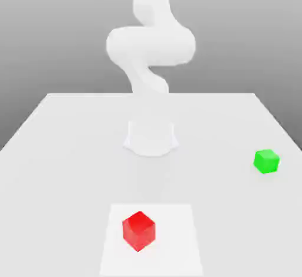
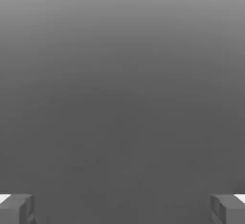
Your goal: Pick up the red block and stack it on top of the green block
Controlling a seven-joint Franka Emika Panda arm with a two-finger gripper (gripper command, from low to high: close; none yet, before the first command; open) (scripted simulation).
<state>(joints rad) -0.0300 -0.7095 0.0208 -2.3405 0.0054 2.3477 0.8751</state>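
Exterior view: the red block (image 1: 138, 230) sits on the table (image 1: 71, 152), well apart from the green block (image 1: 266, 161). The end effector (image 2: 122, 208) is spread wide, empty. The block looks light and rigid; grip opposite flat faces.

One red block (image 1: 138, 230), one green block (image 1: 266, 161), one white table (image 1: 71, 152).
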